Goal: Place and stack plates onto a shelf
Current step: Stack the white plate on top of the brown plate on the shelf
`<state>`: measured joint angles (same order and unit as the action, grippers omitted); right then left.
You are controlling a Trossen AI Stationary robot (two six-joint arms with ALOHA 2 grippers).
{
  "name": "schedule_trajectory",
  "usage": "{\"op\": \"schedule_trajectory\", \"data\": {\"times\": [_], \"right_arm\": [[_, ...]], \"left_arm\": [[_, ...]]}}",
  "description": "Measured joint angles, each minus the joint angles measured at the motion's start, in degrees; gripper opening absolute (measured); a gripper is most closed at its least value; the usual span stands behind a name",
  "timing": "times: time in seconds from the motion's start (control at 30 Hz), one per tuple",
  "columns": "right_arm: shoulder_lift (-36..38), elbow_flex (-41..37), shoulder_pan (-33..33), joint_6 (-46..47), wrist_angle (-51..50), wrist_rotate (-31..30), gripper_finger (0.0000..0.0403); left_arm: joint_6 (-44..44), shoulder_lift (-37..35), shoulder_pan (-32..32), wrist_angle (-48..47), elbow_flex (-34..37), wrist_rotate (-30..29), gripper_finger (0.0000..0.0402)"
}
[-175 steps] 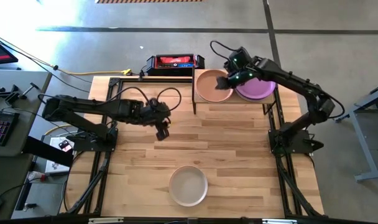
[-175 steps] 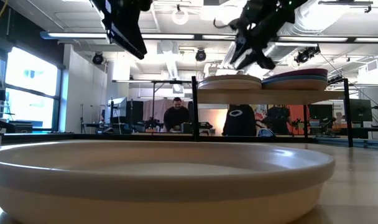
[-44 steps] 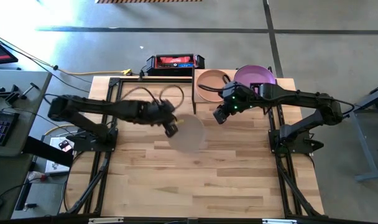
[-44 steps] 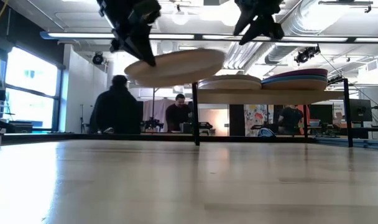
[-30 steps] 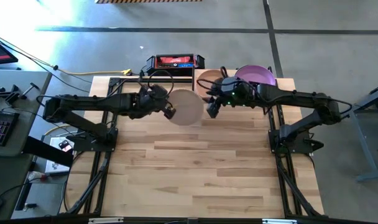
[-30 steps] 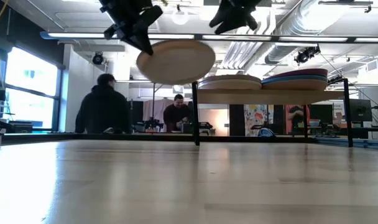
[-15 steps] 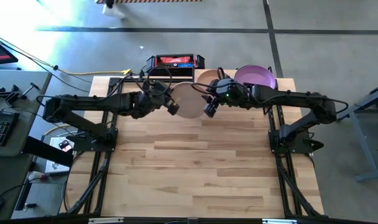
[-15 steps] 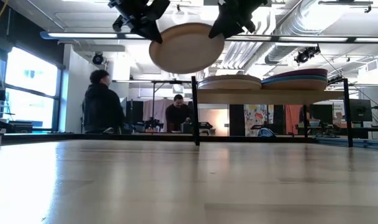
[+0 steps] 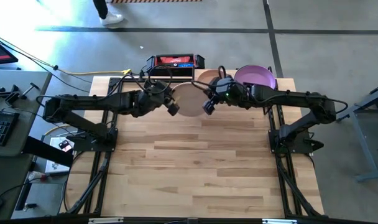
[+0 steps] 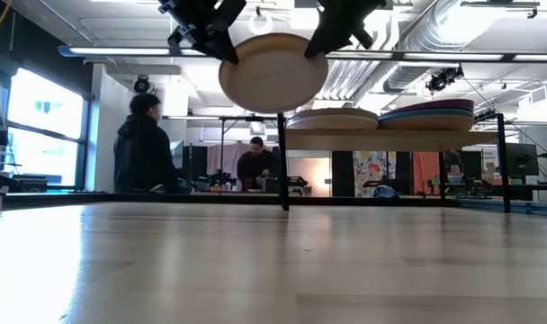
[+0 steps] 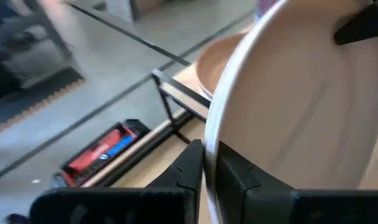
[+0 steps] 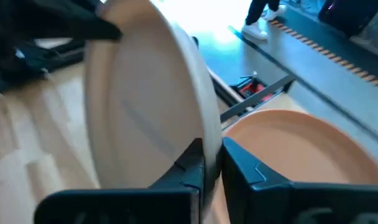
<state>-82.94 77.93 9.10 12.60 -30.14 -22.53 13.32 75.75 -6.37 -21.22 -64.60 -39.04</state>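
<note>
The wooden desk [image 9: 195,168] spans the high view, its near part bare planks. At its far edge stands the shelf [image 10: 390,137], a light-wood board on thin black legs. It carries two stacks of plates: a peach plate [image 9: 206,77] tops the left stack, and a purple plate [image 9: 256,76] tops the right one. In the low view both stacks sit side by side on the board.

In front of the shelf and high above the desk, an off-white plate [image 9: 188,99] hangs between the two arms, tilted so that its underside faces the low camera. It partly covers the peach plate in the high view.

The left end effector [image 9: 169,103] reaches in from the left side and pinches the plate's left rim; the left wrist view shows its two dark fingers [image 11: 195,163] pressed on either side of the rim. The right end effector [image 9: 207,103] comes from the right and pinches the opposite rim; the right wrist view shows its fingers [image 12: 190,163] closed on the edge in the same way, with the peach plate just beyond.

At the desk's far edge lies a red and black box [image 9: 174,62]. In the room beyond, the low view shows a person in a dark jacket [image 10: 141,148] standing at left and a second person [image 10: 256,167] seated further back. At the top of the high view a person's legs [image 9: 107,12] cross the floor.
</note>
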Motion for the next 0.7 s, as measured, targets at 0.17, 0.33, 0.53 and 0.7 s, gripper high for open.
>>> {"op": "schedule_trajectory", "data": {"times": [0.17,0.33,0.53,0.7], "right_arm": [[0.00,0.00,0.09,1.34,-0.47,0.33,0.0004],[0.00,0.00,0.41,3.53,-1.61,1.15,0.0002],[0.02,0.00,0.81,4.09,-3.07,1.32,0.0001],[0.52,0.00,2.17,5.40,-4.93,1.29,0.0001]], "left_arm": [[0.05,-0.02,-1.89,0.07,0.00,8.46,0.0053],[0.99,-0.02,-3.65,0.21,0.00,14.59,0.0089],[4.17,-0.05,-4.96,1.97,0.00,18.21,0.0132],[2.36,-2.24,-5.02,1.93,0.02,17.98,0.0150]]}}
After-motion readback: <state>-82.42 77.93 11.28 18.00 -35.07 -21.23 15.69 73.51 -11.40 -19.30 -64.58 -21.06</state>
